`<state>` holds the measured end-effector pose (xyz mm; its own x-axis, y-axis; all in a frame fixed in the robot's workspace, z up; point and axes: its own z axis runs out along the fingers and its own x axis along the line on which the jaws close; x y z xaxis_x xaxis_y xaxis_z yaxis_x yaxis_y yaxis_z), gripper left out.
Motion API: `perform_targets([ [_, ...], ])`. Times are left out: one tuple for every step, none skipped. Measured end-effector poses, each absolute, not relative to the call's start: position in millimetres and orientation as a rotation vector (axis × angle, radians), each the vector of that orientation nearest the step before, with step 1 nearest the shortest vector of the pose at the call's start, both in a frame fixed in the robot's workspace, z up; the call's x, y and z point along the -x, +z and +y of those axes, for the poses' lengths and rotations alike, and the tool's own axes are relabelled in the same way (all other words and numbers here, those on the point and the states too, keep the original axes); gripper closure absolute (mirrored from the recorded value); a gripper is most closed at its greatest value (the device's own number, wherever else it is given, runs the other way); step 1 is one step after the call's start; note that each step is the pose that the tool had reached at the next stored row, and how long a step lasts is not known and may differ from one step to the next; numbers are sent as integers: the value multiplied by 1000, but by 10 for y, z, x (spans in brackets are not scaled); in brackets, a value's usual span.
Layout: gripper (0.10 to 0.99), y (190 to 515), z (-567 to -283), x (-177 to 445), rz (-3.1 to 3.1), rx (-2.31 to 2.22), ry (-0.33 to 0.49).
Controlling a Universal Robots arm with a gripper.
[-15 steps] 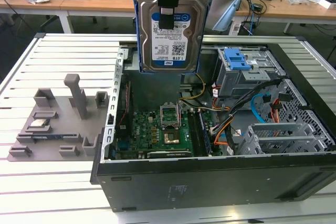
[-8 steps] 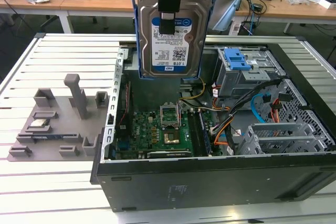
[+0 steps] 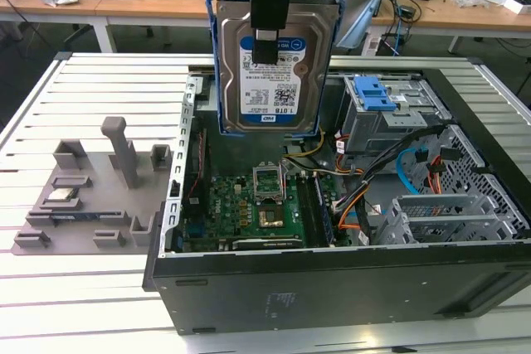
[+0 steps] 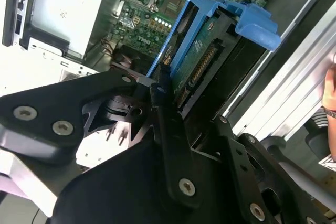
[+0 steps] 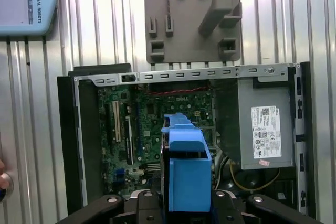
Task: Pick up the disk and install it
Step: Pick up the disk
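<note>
Over the slatted metal table [image 3: 99, 80] and open computer case [image 3: 332, 288], the gripper [image 3: 267, 46] hangs clamped on the disk [image 3: 278, 97], held upright.

disk [image 3: 290, 97] above computer case [image 3: 332, 288], tray [image 3: 95, 205] beside it

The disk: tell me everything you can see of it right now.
The flat silver metal hard disk hangs upright above the open black computer case, its label facing the exterior view. A blue plastic bracket frames its sides. The label is blue and white with barcodes. The black gripper clamps it from above, partly covering the label. In the second wrist view its green circuit-board back shows.
</note>
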<state>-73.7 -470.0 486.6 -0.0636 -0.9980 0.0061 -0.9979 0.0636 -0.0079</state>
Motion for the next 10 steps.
perform_targets([
  [725,4866,-4716,737,2290,2149,-16],
  [725,4866,-4745,736,2291,2149,-16],
  [725,4866,-4770,736,2291,2150,-17],
  [725,4865,-4801,736,2291,2150,-17],
  [725,4865,-4824,736,2291,2150,-18],
  [725,4865,-4837,737,2291,2150,-18],
  [725,4864,-4857,737,2291,2150,-18],
  [725,4864,-4879,736,2291,2150,-18],
  [725,4864,-4893,736,2291,2150,-18],
  [725,4862,-5003,737,2292,2150,-19],
])
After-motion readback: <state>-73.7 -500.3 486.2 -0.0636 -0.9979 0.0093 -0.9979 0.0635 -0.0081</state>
